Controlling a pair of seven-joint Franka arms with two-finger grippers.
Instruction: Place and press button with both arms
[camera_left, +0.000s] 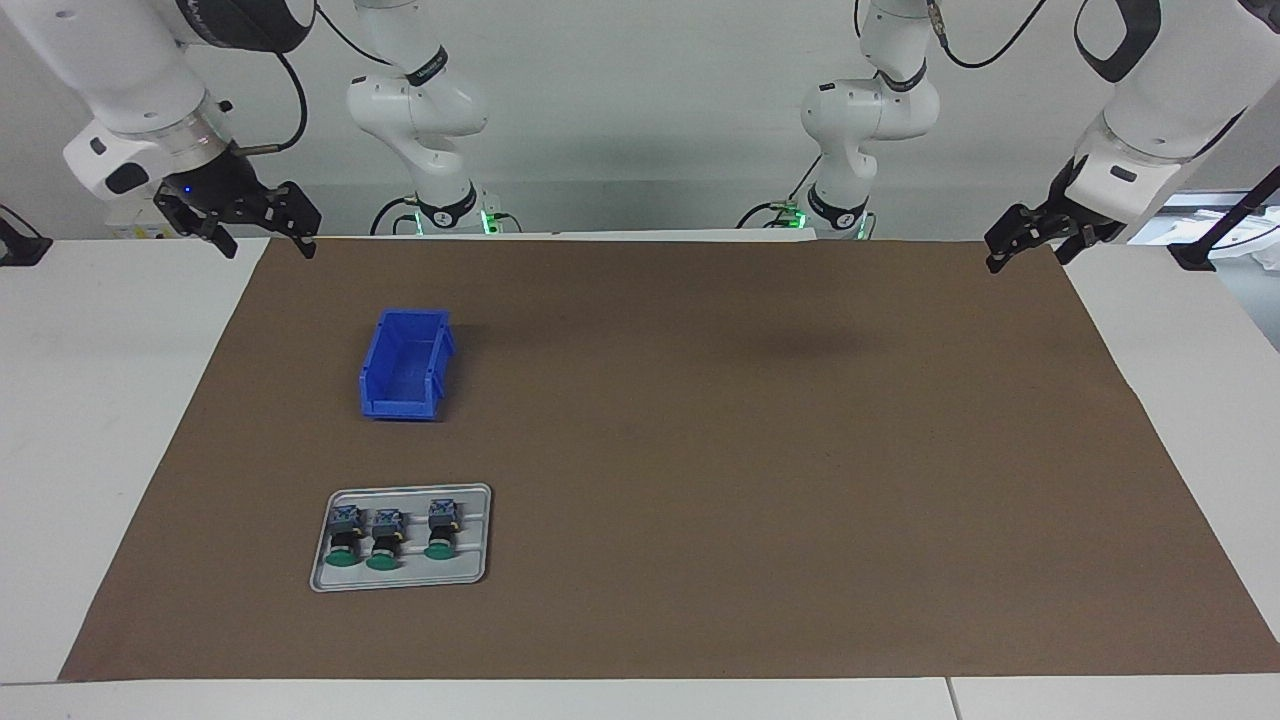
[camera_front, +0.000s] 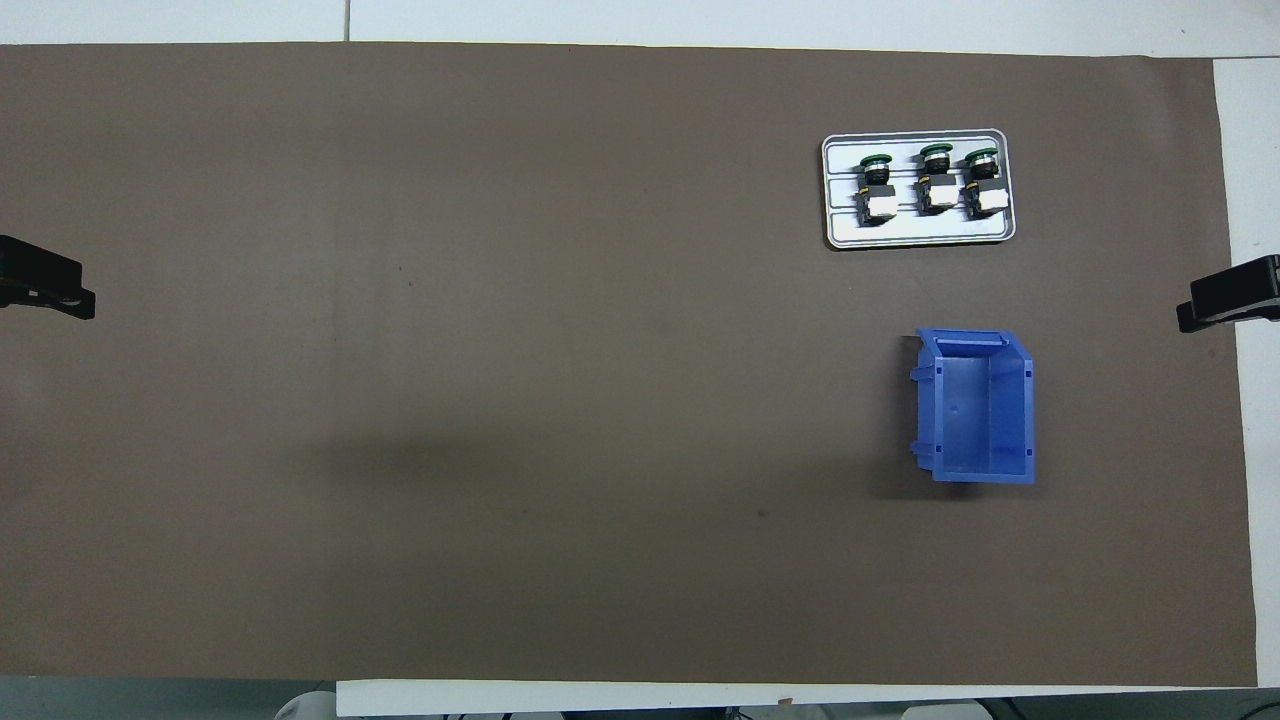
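**Both hands wait open at the surface's ends**

Three green-capped, grey-bodied push buttons (camera_left: 385, 540) lie in a grey metal tray (camera_left: 400, 578) near the edge farthest from the robots, toward the right arm's end. A blue plastic bin (camera_left: 407, 365) sits nearer the robots. Left hand (camera_left: 1030, 240) and right hand (camera_left: 265, 225) hover empty, fingers spread.
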